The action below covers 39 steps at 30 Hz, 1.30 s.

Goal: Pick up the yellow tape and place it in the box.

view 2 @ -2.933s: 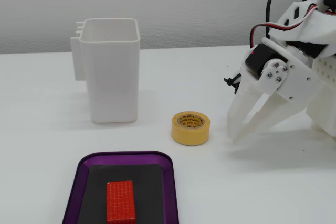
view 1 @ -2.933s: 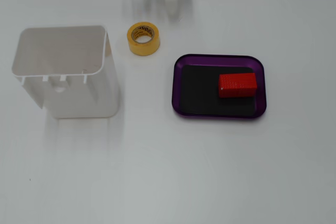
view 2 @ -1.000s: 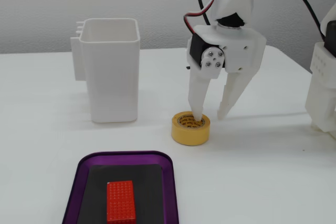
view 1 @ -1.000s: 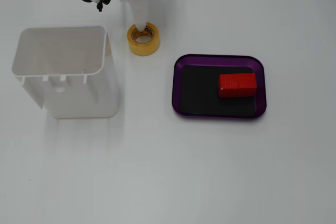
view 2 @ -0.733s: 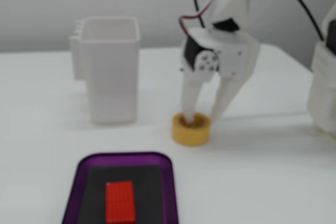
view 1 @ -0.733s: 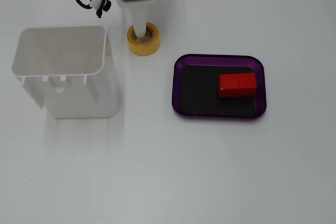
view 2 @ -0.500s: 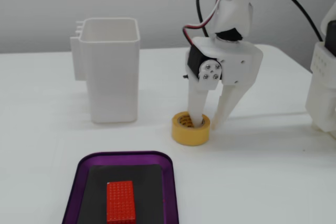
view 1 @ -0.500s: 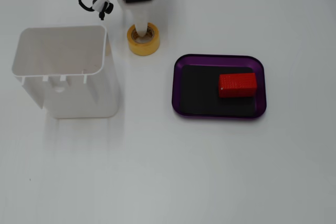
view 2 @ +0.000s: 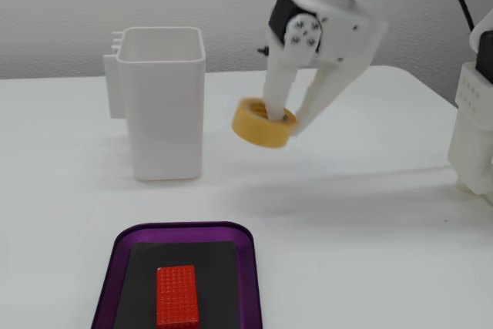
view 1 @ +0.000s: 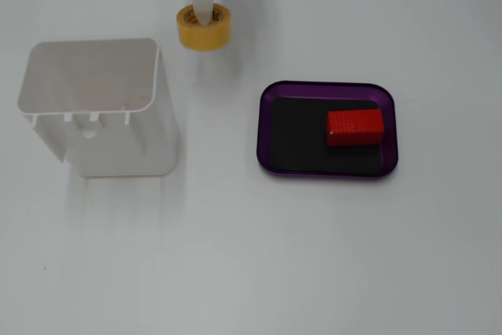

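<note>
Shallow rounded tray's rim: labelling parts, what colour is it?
Purple; the shallow rounded tray's rim surrounds a black floor, clearest in this fixed view.

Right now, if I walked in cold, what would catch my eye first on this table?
The white gripper holding a yellow tape roll tilted above the table, one finger through its core. Nearer the camera in that fixed view, a red block lies in a purple tray; a tall white container stands left of the tape.

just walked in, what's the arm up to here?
The gripper has the yellow tape pinched through its wall, one finger inside the core and one outside, and the roll hangs tilted, apparently clear of the table. The purple box holds only a red block toward one end. A tall white container stands apart, untouched. The tape is not yet in the box.
</note>
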Each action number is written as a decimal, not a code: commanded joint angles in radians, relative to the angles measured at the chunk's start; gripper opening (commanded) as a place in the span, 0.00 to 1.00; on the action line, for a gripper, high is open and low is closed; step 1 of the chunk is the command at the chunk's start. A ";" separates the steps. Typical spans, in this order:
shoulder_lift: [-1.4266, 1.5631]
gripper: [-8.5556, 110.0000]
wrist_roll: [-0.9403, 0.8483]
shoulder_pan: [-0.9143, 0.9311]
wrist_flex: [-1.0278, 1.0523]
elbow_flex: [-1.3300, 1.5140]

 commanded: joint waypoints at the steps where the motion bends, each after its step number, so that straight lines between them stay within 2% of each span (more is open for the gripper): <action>1: 0.109 0.07 0.048 -0.115 0.038 -0.129; 4: 0.084 0.07 0.081 -0.229 0.032 -0.156; 8: -0.049 0.07 0.130 -0.308 -0.074 -0.166; 12: -0.253 0.07 0.140 -0.327 -0.152 -0.193; 21: -0.565 0.07 0.140 -0.318 -0.176 -0.368; 35: -0.652 0.07 0.138 -0.314 -0.227 -0.376; 39: -0.641 0.12 0.140 -0.316 -0.222 -0.387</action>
